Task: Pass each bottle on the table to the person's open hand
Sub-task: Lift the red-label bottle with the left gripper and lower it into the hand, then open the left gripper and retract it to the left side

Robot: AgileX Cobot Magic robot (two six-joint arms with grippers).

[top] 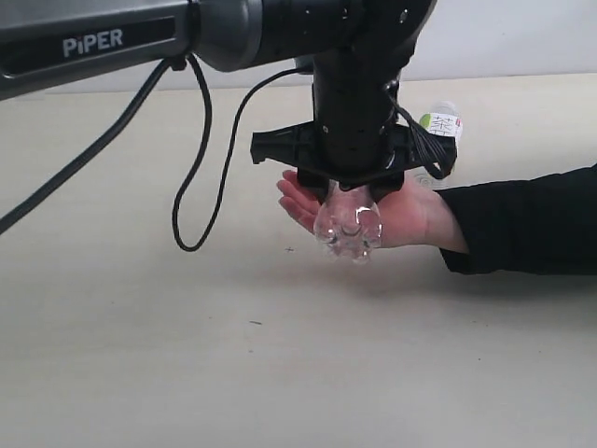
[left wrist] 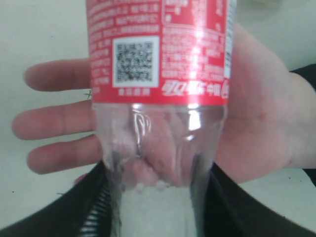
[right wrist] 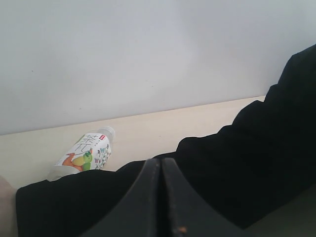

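Left claw (top: 352, 191): clenched on the clear bottle with red label (left wrist: 158, 74), one finger (left wrist: 91, 212) on each side of its clear lower body.
Bottle position: base lowest, hanging over the palm of the person's open hand (top: 410, 219); it may touch the skin, but the views do not settle it.
Right claw (right wrist: 162, 197): fingers pressed together with nothing between them, close by the black sleeve (right wrist: 256, 148).
Second bottle: the white bottle with orange-green label (right wrist: 86, 153) lies on its side behind the sleeve, near the far edge.
Room: the worktop (top: 280, 373) spreads wide in front and to the left of the hand; a black cable (top: 201, 187) loops down just left of the left claw; the far edge meets a pale wall (right wrist: 148, 54).
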